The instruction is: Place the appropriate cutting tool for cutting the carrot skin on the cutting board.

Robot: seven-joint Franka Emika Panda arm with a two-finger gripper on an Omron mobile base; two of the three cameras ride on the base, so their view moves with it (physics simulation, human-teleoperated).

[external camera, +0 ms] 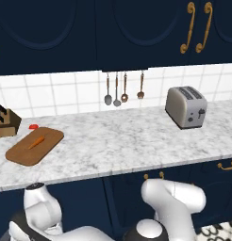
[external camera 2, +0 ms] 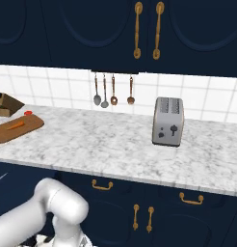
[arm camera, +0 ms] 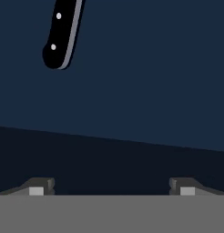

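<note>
Nearest to you, the gripper [arm camera: 111,186] hangs low in front of a dark blue surface, its jaws wide apart with nothing between them. Past its tips, a black knife handle [arm camera: 62,34] with two pale rivets and a grey edge juts in from the top of the hand view; judging by that handle, this is the long knife, not the tool you want. The peeler itself is not something you can pick out here, so you cannot tell where it lies.

Further off, on the marble counter [external camera: 127,141], the cutting board [external camera: 35,146] sits near the left end, with the carrot [external camera: 36,141] lying on it. No tool rests on the board. Just beyond its far corner is a small red object [external camera: 33,126], and a knife block [external camera: 6,121] stands against the wall.

By this reckoning the task has barely begun: finding, gripping, carrying and setting down the peeler all remain.

You can read no brand, label or writing anywhere, not even on the toaster [external camera: 186,107].
</note>
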